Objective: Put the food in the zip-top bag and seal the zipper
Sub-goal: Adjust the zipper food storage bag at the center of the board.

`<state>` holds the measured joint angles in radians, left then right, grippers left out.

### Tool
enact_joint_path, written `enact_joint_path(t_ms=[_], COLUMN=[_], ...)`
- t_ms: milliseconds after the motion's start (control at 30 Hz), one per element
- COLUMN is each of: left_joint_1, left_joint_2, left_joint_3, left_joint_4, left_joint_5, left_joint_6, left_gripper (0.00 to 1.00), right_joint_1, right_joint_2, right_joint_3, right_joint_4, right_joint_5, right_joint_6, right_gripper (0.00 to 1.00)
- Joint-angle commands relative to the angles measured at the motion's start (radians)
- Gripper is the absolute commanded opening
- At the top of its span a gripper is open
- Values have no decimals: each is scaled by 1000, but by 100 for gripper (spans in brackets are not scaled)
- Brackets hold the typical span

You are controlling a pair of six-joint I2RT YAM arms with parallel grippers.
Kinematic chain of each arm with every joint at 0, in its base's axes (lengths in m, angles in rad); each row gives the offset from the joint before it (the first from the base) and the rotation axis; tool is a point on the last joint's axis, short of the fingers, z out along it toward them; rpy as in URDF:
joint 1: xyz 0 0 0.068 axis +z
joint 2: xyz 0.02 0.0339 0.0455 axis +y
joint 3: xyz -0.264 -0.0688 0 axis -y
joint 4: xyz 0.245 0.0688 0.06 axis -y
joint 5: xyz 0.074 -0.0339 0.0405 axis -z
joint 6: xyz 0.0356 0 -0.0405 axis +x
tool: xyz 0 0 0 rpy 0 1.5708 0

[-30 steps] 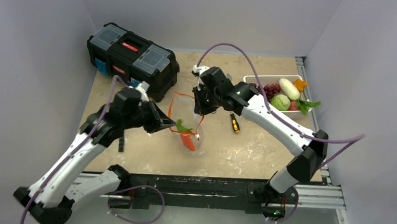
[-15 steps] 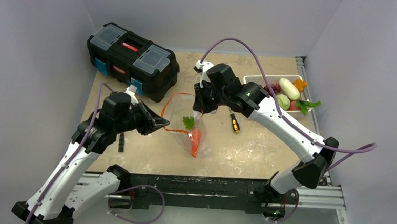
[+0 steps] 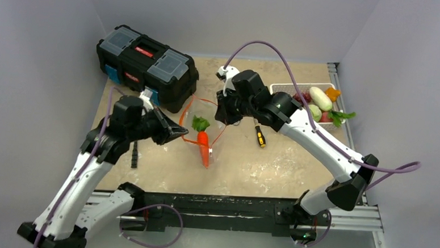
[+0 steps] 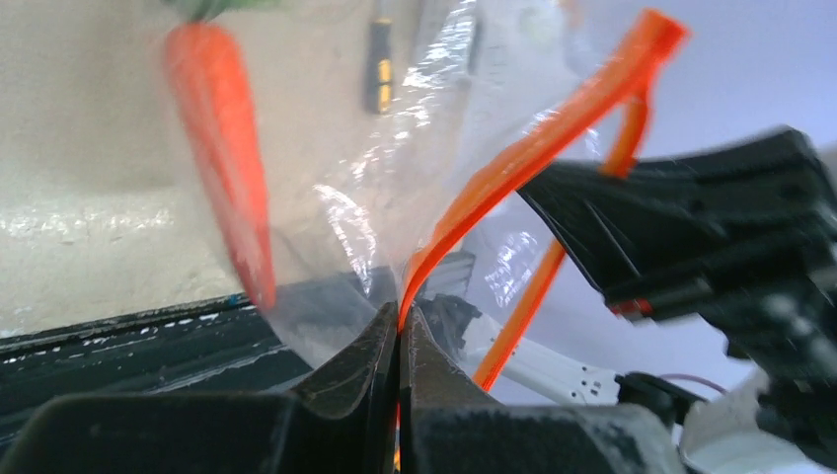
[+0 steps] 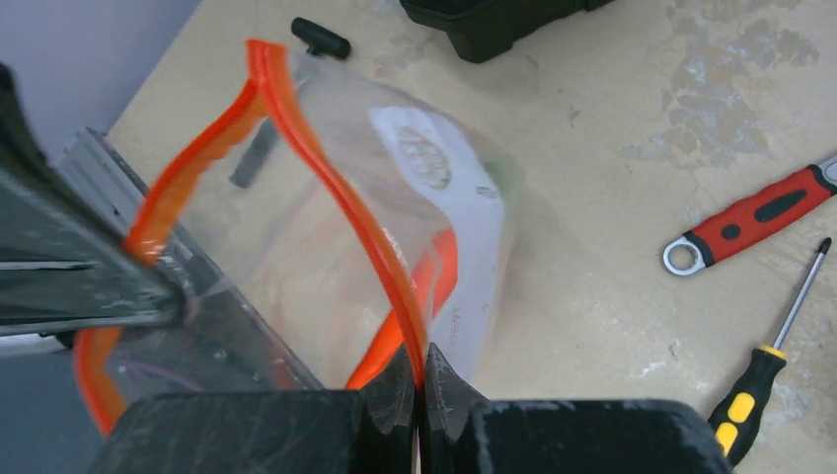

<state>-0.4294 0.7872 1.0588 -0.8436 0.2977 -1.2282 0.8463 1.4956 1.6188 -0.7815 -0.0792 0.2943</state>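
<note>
1. We count two grippers. The left gripper (image 4: pixel 398 321) and the right gripper (image 5: pixel 422 360) each have their jaws pressed together on the zipper (image 4: pixel 513 163).
2. There is one zip-top bag (image 3: pixel 211 146). It hangs between them over the middle of the surface (image 3: pixel 295 162), with its mouth pulled open.
3. The bag is clear and crinkly, with glare on its folds. The zipper is a thin red-orange strip around the mouth.
4. One orange carrot (image 3: pixel 203 146) sits inside, green top up and tip down.
5. One white basket (image 3: pixel 282 85) at the right edge holds one radish (image 3: pixel 320 98), one cabbage (image 3: pixel 312 112) and one grape bunch (image 3: pixel 301 98), among other pieces.
6. We also count one toolbox (image 3: pixel 147 63), one screwdriver (image 3: pixel 259 136) and one wrench (image 5: pixel 750 222).
</note>
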Motion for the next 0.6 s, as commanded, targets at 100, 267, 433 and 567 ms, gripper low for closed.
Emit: enact_joint_path(t_ms=[100,267,433,567], left_joint_1=[34,35,55,67], left_joint_2=[44,43,128,190], left_joint_3=[106,109,-218,-169], left_joint_4=[-7,-54,153,127], left_joint_5=[27,43,82,115], left_joint_6=[64,57,44,94], left_gripper=[0,0,0,0], right_joint_1=[2,2,1,2], right_joint_2=[10,-28,41,86], right_joint_3=[89,77,-185,-153], right_joint_4=[-29,-8,174,147], right_joint_5=[75,-7,-82,-57], right_joint_6=[-19,32,53,22], right_gripper=[0,0,0,0])
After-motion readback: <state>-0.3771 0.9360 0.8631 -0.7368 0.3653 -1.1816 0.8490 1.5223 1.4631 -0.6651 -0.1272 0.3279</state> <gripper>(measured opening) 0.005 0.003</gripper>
